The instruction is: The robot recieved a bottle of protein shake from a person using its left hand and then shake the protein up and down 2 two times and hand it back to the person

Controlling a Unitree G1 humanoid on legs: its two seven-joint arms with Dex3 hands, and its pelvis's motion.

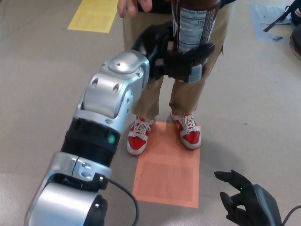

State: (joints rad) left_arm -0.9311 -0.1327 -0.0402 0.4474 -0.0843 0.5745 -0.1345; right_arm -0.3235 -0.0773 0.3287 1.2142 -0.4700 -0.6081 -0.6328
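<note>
My left hand [171, 54] is raised in the upper middle of the head view, shut on a dark brown protein shake bottle [194, 26] with a white nutrition label. The bottle stands roughly upright and its top runs off the picture's upper edge. Black fingers [200, 52] wrap across the bottle's front. A person in tan trousers [146, 101] and red and white shoes [138, 136] stands right behind the bottle; a hand of theirs [134, 5] shows at the top edge, apart from the bottle. My right hand [244, 200] hangs low at the bottom right, open, fingers spread.
An orange rectangle [169, 174] is marked on the grey floor at the person's feet. A yellow rectangle [94, 15] lies at the upper left. A bluish patch and dark objects [277, 19] sit at the upper right.
</note>
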